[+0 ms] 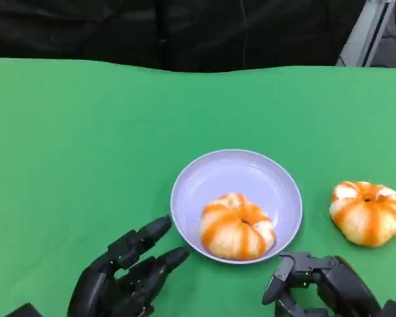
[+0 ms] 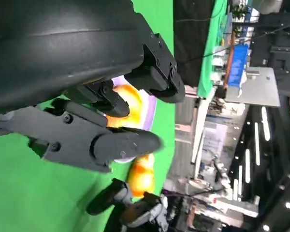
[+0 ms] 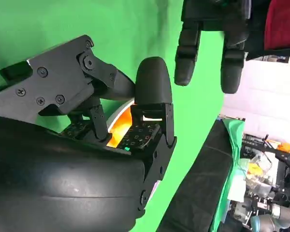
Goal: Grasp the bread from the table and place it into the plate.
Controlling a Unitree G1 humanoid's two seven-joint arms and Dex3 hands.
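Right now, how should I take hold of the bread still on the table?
Come from above with the right hand, fingers around the rounded sides of the bread on the table. It sits flat and domed, apart from the plate, with bare cloth around it.

Overhead head view; close wrist views.

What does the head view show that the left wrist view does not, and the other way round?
Head view alone: the whole round lavender plate on the green table, with both hands apart from it. Left wrist view but not head view: a cluttered room past the table edge. Shared: the orange-and-white striped bread in the plate, the second striped bread on the table, the black left hand and the right hand.
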